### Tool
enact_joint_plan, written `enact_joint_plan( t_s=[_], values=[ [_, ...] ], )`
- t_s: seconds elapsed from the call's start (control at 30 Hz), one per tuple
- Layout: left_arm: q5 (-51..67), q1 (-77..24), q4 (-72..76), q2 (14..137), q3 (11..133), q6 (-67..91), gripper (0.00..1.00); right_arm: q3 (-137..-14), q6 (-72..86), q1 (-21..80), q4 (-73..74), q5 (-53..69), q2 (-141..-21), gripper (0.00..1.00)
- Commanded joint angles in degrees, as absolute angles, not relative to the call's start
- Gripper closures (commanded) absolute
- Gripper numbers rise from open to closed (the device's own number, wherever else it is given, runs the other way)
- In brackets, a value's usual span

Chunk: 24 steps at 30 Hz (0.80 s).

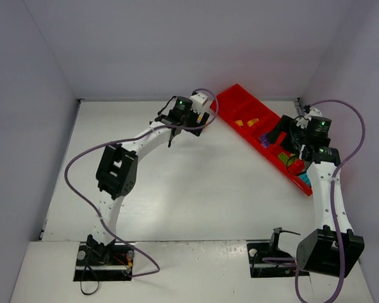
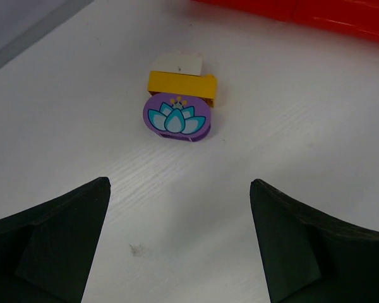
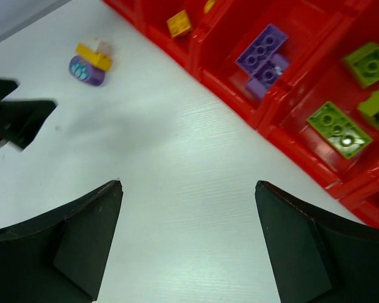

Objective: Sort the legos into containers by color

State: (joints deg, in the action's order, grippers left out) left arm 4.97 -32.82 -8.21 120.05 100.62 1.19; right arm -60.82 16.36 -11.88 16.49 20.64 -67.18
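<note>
- Left gripper [image 2: 180,186] — jaws wide apart, empty, over the worktop [image 2: 290,145] near a purple lego [image 2: 175,118] with a lotus print, touching a yellow brick [image 2: 180,84].
- Right gripper [image 3: 188,186] — jaws apart, empty, beside the red tray [image 3: 230,95].
- Purple bricks [image 3: 263,50] lie in one compartment, lime bricks [image 3: 338,124] in the next.

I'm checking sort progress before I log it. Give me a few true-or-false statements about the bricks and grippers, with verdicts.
1. The lotus piece lies in the tray. False: it lies on the table, outside the tray.
2. A yellow brick touches the lotus piece. True.
3. The green bricks lie mixed among the purple bricks. False: a wall stands between them.
4. The left gripper is open and empty. True.
5. The right gripper holds a green brick. False: it is open and empty.
</note>
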Motion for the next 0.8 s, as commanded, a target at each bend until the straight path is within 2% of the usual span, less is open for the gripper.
enact_joint_plan(
  t_s=[0.0,0.37,0.77],
  values=[
    [5.45,-31.99,-9.67,123.65,108.79,-4.65,0.15,-58.98,15.38,-11.16,13.71,27.77,-64.95,0.17],
    [6.77,-30.06,-10.37,138.77,124.44,-6.33,0.15,-57.13,15.12,-10.2,13.71,31.11,-62.05,0.16],
    [5.89,-29.79,-7.21,144.84,126.74,-2.29,0.15,-55.46,15.82,-10.11,13.8,31.73,-60.29,0.15]
  ],
)
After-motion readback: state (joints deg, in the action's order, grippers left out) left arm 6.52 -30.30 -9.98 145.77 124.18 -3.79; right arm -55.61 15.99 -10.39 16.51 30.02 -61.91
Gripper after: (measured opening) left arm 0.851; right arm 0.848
